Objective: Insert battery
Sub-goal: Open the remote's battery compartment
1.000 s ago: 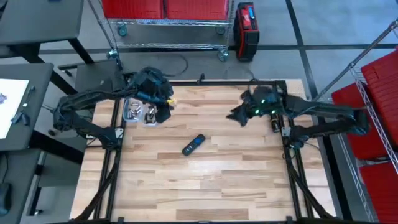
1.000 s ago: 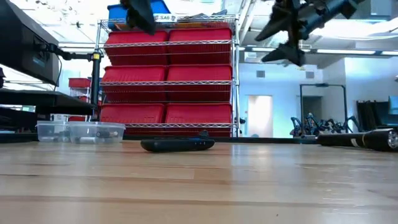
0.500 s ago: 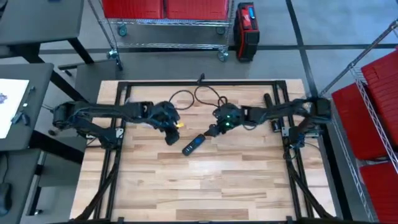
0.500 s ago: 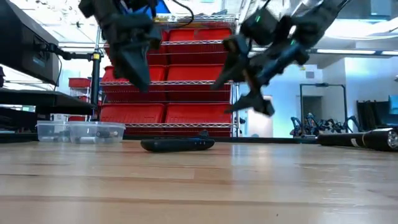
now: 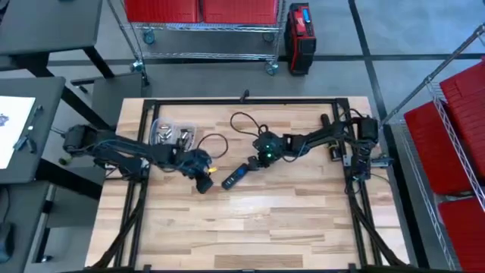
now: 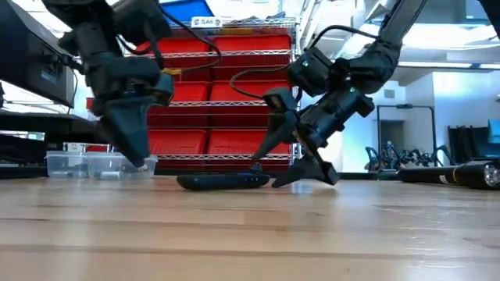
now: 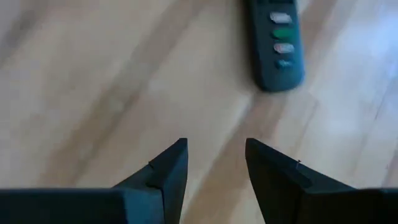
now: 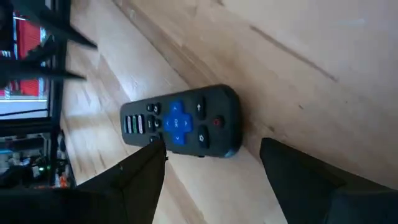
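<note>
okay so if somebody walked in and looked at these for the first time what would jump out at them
Two dark arms meet mid-table over a small black remote lying buttons-up on the wood. The right gripper has its jaws spread at the remote's far end; the left gripper hangs just beside it, jaws apart and empty. A clear container sits at the table's back left.

Even daylight fills my room; windows glare at two o'clock behind my table (image 6: 250, 226). My left wrist view is motion-blurred.
</note>
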Controlling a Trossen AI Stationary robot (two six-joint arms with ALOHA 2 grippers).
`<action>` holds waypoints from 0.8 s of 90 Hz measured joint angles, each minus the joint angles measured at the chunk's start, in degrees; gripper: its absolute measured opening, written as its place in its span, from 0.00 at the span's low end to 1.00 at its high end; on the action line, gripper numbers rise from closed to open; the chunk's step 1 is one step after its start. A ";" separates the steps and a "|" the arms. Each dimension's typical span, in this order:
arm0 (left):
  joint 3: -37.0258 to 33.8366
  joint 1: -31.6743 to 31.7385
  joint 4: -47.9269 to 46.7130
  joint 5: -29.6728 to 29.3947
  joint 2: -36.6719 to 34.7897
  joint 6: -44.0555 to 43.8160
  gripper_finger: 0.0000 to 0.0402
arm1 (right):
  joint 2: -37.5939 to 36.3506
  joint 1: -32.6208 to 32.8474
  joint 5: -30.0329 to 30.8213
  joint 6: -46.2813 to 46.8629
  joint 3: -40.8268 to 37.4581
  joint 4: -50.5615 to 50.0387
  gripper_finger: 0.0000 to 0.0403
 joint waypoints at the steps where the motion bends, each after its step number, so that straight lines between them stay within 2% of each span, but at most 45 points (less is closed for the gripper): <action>1: -0.12 -0.38 0.55 -0.58 0.18 -0.19 0.35 | 0.04 0.00 -0.08 -0.17 0.00 0.16 0.63; 11: -0.28 -2.57 5.74 -5.03 3.14 -0.07 0.35 | 0.19 0.37 -0.30 -0.57 0.00 1.37 0.63; 21: -0.03 -3.21 11.85 -5.37 9.41 0.48 0.35 | 0.19 0.66 -0.05 -2.50 -0.02 1.32 0.63; 34: 0.77 -3.80 21.40 -5.39 17.27 -3.48 0.35 | 0.22 0.68 -0.02 -2.28 -0.02 1.31 0.63; 48: 3.85 -3.38 23.11 -5.32 21.31 -2.88 0.35 | 0.24 1.50 -0.01 -2.59 -0.04 1.59 0.63; 72: 6.82 -1.88 22.45 -6.65 21.73 0.25 0.35 | 0.34 5.75 -0.10 0.89 -0.09 2.53 0.63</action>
